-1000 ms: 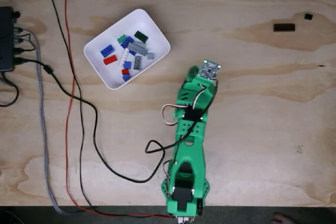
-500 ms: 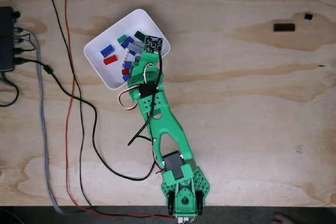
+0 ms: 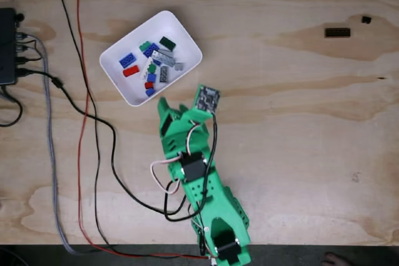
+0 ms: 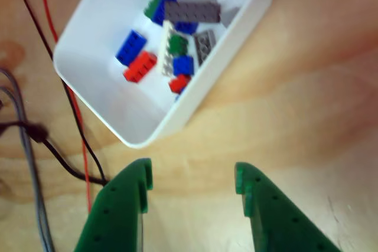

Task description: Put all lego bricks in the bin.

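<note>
Fixed view, from above: plywood table (image 3: 299, 154), broad bare board right of the arm and toward the far edge; the near edge runs just behind the arm's base.

Green arm (image 3: 199, 179): reaches from the near edge toward the bin, its tip stopping just short of the bin's near corner, apart from it. A small circuit board (image 3: 206, 98) rides on the wrist.

Gripper (image 4: 192, 187): two green fingers (image 4: 133, 184) part open, bare wood between them, nothing held.

Bin (image 3: 181, 32): shallow white tray, rounded corners, set askew, upper left of the arm.

Lego bricks (image 3: 153, 66): a loose heap inside the bin. Blue brick and red brick side by side, long grey plate across blue and green pieces, dark brick by the far wall, small red and blue ones against the near wall.

Dark brick (image 3: 336, 32): lies on the table far right, well apart from the bin, a small black piece (image 3: 366, 19) near it.

Cables (image 3: 87, 123): black, red and braided grey, run along the left side, passing close by the bin's left corner. Black box (image 3: 7, 48) at the left edge.
</note>
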You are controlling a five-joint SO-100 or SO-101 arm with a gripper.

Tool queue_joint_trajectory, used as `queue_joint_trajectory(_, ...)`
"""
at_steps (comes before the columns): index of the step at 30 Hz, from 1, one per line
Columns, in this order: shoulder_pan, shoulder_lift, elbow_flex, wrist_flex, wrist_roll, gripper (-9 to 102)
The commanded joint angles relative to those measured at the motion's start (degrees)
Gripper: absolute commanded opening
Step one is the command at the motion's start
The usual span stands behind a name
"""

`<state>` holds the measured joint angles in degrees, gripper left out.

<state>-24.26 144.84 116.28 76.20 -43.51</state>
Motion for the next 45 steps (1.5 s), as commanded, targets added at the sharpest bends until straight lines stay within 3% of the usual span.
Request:
queue_joint_trajectory(1, 1.5, 6.9, 0.1, 8.5, -2.5, 16)
queue_joint_trajectory(4, 5.5, -0.7, -8.0, 9.4, -3.9, 15)
queue_joint_trajectory(11, 6.5, -1.8, -9.1, 10.1, -2.6, 15)
queue_joint_trajectory(25, 9.9, 2.2, -0.4, 5.2, -9.7, 13)
queue_joint_trajectory(31, 19.5, -0.2, 6.1, 0.4, -28.0, 12)
queue_joint_trajectory(35, 29.5, 2.7, 23.7, -16.0, -42.2, 17)
queue_joint_trajectory(45, 27.1, -21.6, 31.9, -47.5, -22.9, 19)
